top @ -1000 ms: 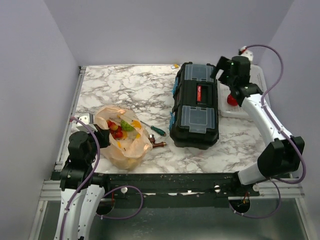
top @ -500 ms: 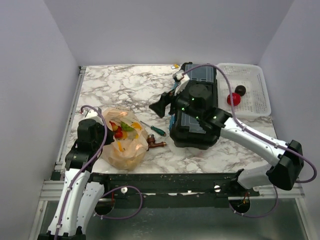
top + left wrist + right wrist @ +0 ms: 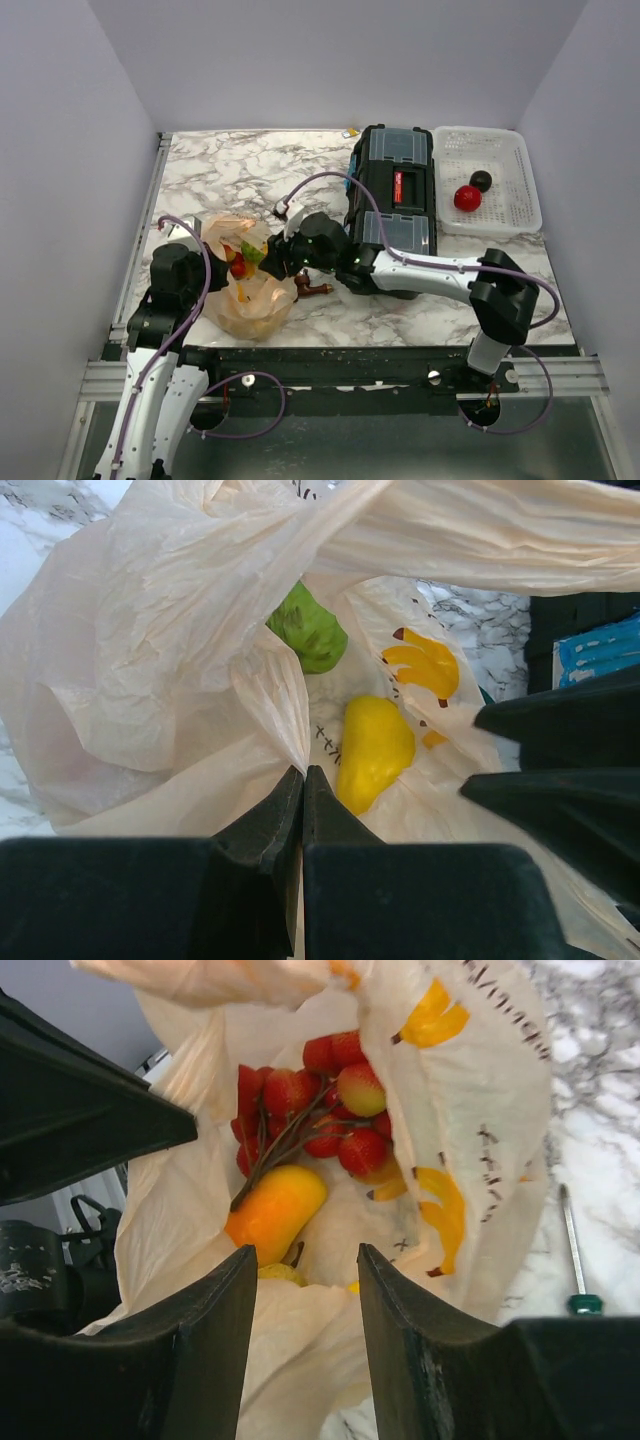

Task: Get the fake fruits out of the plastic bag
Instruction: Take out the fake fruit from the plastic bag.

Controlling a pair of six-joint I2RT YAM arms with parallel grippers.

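Note:
The peach plastic bag [image 3: 255, 300] lies at the table's front left, mouth open. My left gripper [image 3: 302, 770] is shut on a fold of its near rim, and in the top view the left gripper [image 3: 216, 267] sits at the bag's left side. Inside show a green fruit [image 3: 310, 632], a yellow oval [image 3: 373, 748], a red berry cluster [image 3: 325, 1110] and an orange-yellow piece [image 3: 275, 1210]. My right gripper [image 3: 305, 1252] hangs open over the bag's mouth, its fingers astride bag film, gripping nothing; the right gripper [image 3: 272, 257] is at the bag's right side. A red ball [image 3: 467, 197] and a dark ball [image 3: 481, 180] lie in the basket.
A black toolbox [image 3: 395, 215] stands mid-table, right of the bag, with the right arm stretched along its front. The white perforated basket [image 3: 520, 170] is at the back right. A brown tap [image 3: 312, 288] and a green-handled screwdriver [image 3: 577, 1265] lie just right of the bag.
The right arm has swung from the basket at the back right, across the toolbox, down to the bag's mouth, and its jaws have narrowed. The left gripper keeps its hold on the bag.

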